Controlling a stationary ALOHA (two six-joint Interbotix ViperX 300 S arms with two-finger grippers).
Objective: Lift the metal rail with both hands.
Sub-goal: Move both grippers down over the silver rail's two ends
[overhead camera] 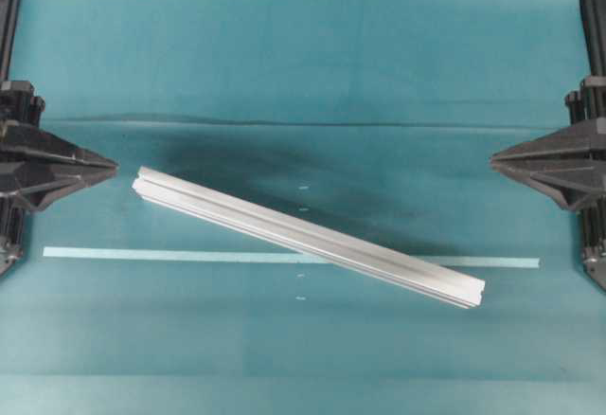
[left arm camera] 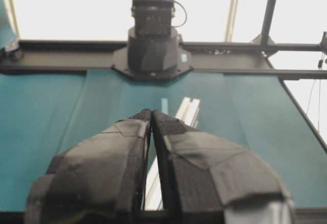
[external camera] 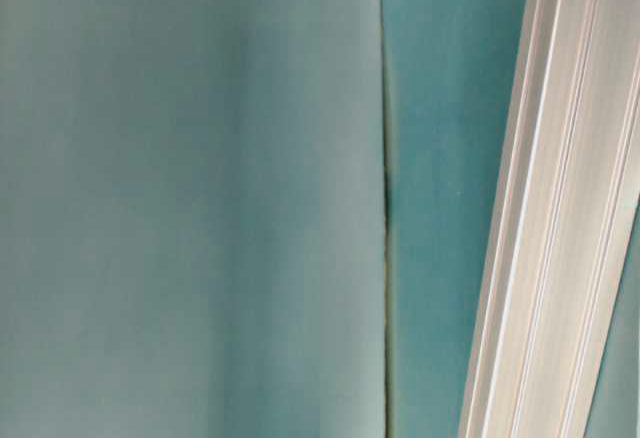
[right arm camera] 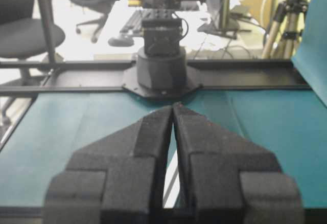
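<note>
One metal rail (overhead camera: 308,237), diagonal on the teal tabletop (overhead camera: 284,64), crossing one pale tape strip (overhead camera: 142,254). Two grippers, left gripper (overhead camera: 112,162) and right gripper (overhead camera: 495,159), fingers slightly open, well apart from the rail ends. Likely stiff, smooth, fairly heavy; best gripped near each end.

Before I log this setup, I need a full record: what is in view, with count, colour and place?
metal rail: one, silver, lying diagonally across the table's middle, crossing the tape strip
tape strip: one, pale, flat, running left to right under the rail
small marks: four, white, in a column near the centre
table cover: one, teal
left gripper: one, black, at the left edge, slightly open, clear of the rail
right gripper: one, black, at the right edge, slightly open, clear of the rail
</note>
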